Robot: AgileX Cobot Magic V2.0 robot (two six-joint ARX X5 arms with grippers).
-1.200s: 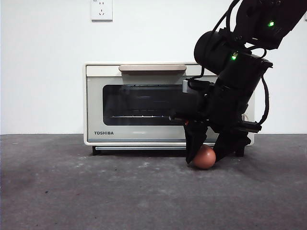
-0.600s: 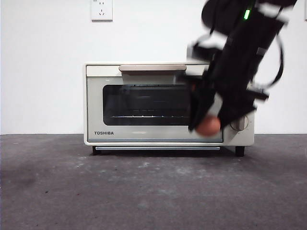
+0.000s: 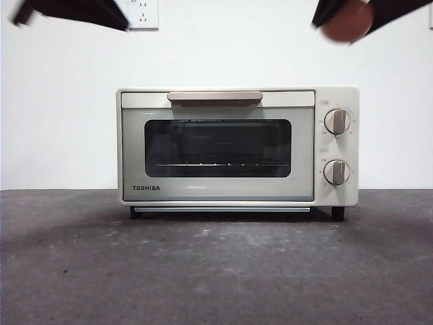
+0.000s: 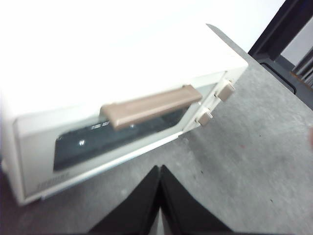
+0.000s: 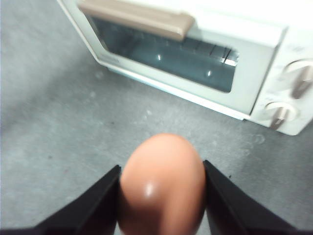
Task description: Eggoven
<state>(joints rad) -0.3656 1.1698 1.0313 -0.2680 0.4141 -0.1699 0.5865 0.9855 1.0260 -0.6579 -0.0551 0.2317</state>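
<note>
The oven (image 3: 237, 145) is cream and boxy, and it sits on the gray desk (image 3: 216, 271) with its back near the white wall (image 3: 61, 101). The word TOSHIBA is printed in dark letters low on its door, at the left. The tiny marks around its two round dials (image 3: 337, 121) are too small to read. A tan handle (image 3: 215, 97) runs along the top of the door, and the door is closed. Through the dark glass window (image 3: 218, 148) you can see a wire rack with nothing on it.

The egg (image 5: 162, 183) is smooth and reddish-brown with a little shiny spot. The right claw (image 5: 161, 188) has its two jaws squeezed on the egg's sides, up high at the top right, above the oven and in front of it.

The left claw (image 4: 160, 172) has its jaws pressed together with nothing between them. It is up high at the top left.

A white wall socket (image 3: 143, 13) is on the wall above the oven.
</note>
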